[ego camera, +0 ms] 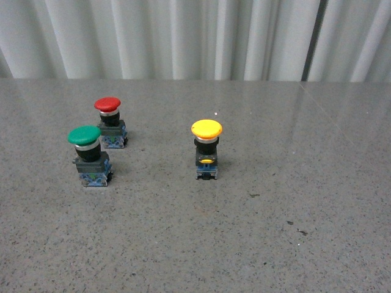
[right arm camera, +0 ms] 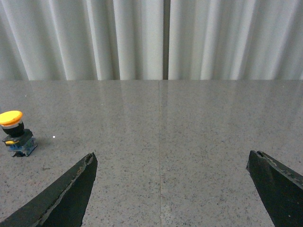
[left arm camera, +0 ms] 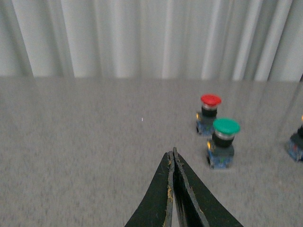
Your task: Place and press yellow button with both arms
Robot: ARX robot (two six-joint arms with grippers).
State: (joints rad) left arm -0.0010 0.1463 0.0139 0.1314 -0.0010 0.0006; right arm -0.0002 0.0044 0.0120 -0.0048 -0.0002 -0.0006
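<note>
The yellow button (ego camera: pixel 206 149) stands upright on the grey stone table, near the middle of the front view. It has a round yellow cap, black body and blue-grey base. In the right wrist view it (right arm camera: pixel 15 133) sits at the left edge of the picture. In the left wrist view much of its base (left arm camera: pixel 297 144) and part of its black body show at the picture's right edge. My left gripper (left arm camera: pixel 172 152) is shut on nothing, above bare table and apart from all buttons. My right gripper (right arm camera: pixel 171 156) is open wide and empty over bare table. Neither arm shows in the front view.
A green-capped button (ego camera: pixel 90 156) and a red-capped button (ego camera: pixel 110 122) stand left of the yellow one; both show in the left wrist view, green (left arm camera: pixel 222 142) and red (left arm camera: pixel 209 114). White pleated curtain (ego camera: pixel 195 36) closes the back of the table.
</note>
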